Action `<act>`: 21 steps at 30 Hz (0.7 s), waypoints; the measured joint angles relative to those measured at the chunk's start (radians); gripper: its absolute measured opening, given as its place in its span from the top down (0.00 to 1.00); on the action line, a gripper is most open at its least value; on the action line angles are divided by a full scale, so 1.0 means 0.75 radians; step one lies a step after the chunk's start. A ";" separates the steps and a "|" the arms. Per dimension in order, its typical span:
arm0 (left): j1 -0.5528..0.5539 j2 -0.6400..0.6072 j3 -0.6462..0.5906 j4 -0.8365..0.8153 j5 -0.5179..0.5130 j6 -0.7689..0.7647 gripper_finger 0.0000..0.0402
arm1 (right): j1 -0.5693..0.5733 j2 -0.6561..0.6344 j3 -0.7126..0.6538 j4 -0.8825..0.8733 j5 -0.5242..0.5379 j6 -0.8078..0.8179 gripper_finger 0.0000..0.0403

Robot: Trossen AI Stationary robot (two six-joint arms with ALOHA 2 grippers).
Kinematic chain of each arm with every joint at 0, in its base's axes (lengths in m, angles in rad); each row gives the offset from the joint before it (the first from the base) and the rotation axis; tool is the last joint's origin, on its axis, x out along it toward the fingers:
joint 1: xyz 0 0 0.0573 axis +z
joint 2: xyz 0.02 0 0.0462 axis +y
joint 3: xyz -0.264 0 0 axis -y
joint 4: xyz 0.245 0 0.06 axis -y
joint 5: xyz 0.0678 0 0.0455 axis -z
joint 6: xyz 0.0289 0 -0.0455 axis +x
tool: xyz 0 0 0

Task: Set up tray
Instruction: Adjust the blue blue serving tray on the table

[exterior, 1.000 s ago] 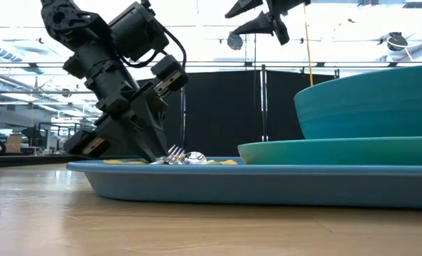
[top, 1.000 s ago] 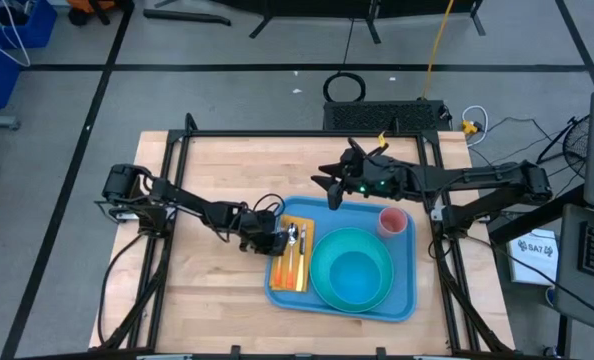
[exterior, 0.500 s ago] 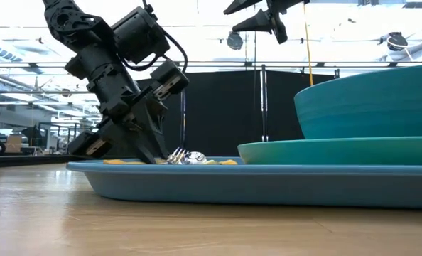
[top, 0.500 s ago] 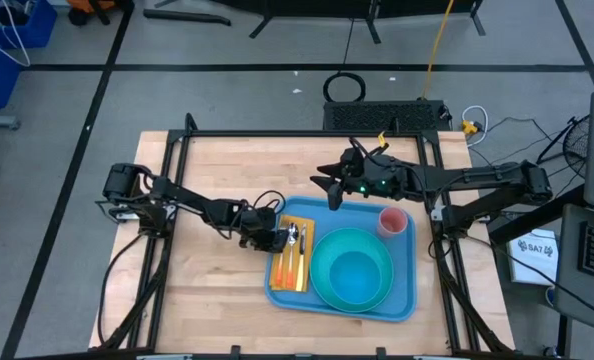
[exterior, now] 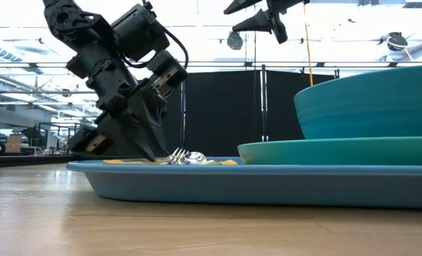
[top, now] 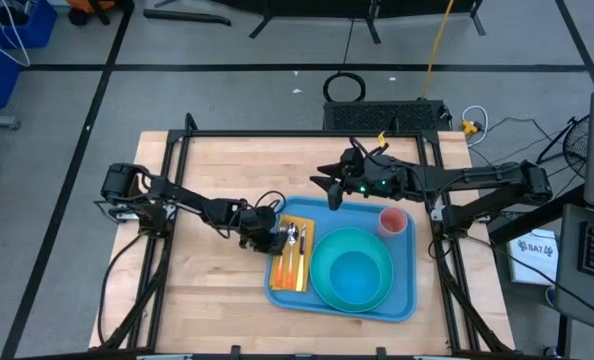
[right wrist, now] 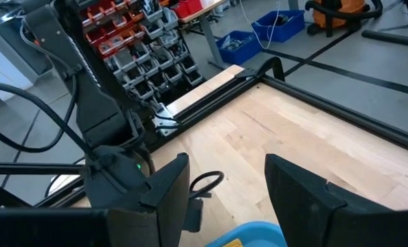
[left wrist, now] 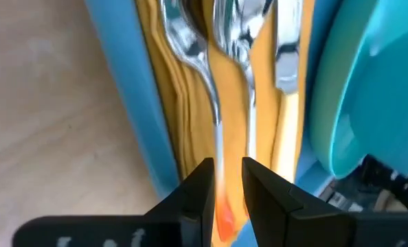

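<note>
The blue tray [top: 409, 300] lies on the wooden table. On it are a yellow napkin [top: 285, 222], a teal plate [top: 322, 285] with a teal bowl [top: 355, 272], and a pink cup [top: 393, 220]. A fork [top: 289, 250], a spoon [left wrist: 248, 103] and a knife [left wrist: 286, 68], the first two with orange handles and the knife with a yellow one, lie side by side on the napkin. My left gripper [top: 280, 245] points down over the tray's left part and is part open around the fork. My right gripper [top: 329, 192] hangs open, high above the tray's far edge. My left gripper [left wrist: 226, 171] has its two fingers on either side of the fork, not gripping it, where the silver stem meets the orange handle [left wrist: 224, 206]. The fingers come from above, slanting down from the table's left [exterior: 154, 153], and lie across the fork. The tines [exterior: 175, 154] rest on the napkin.
The tray's left rim [left wrist: 139, 103] runs right beside my left fingers. The plate's edge [left wrist: 341, 103] lies close on the cutlery's other side. Bare wood [top: 217, 180] stretches left of and beyond the tray. A black frame [top: 277, 133] borders the table.
The fork's tines still lie on the napkin beside the spoon's bowl. My left gripper has risen a little. The right arm has kept still.
</note>
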 joint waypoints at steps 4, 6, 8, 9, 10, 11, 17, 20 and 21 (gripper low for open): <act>-0.002 -0.069 0.001 0.004 -0.020 0.061 0.81 | 0.000 -0.007 -0.001 0.007 0.001 -0.001 0.55; -0.002 -0.136 0.001 -0.045 -0.094 0.101 0.81 | 0.000 -0.007 -0.001 0.009 0.000 -0.002 0.55; 0.006 -0.205 0.000 -0.054 -0.181 0.145 0.81 | 0.000 -0.007 -0.001 0.011 0.000 -0.002 0.55; 0.009 -0.244 0.001 -0.062 -0.233 0.183 0.81 | 0.000 -0.007 -0.001 0.010 0.000 -0.003 0.55; 0.009 -0.293 0.000 -0.084 -0.284 0.238 0.81 | 0.000 -0.007 -0.001 0.012 -0.001 -0.003 0.55; 0.010 -0.337 -0.002 -0.091 -0.335 0.317 0.81 | 0.000 -0.007 -0.001 0.016 -0.002 -0.003 0.55; 0.058 -0.445 0.000 -0.273 -0.438 0.373 0.81 | -0.001 -0.007 -0.001 0.049 0.000 0.019 0.55; 0.102 -0.440 0.000 -0.492 -0.404 0.275 0.81 | -0.003 -0.007 -0.001 0.082 0.001 0.009 0.55; 0.112 -0.430 -0.003 -0.542 -0.374 0.249 0.81 | -0.003 -0.007 -0.001 0.089 0.001 0.008 0.55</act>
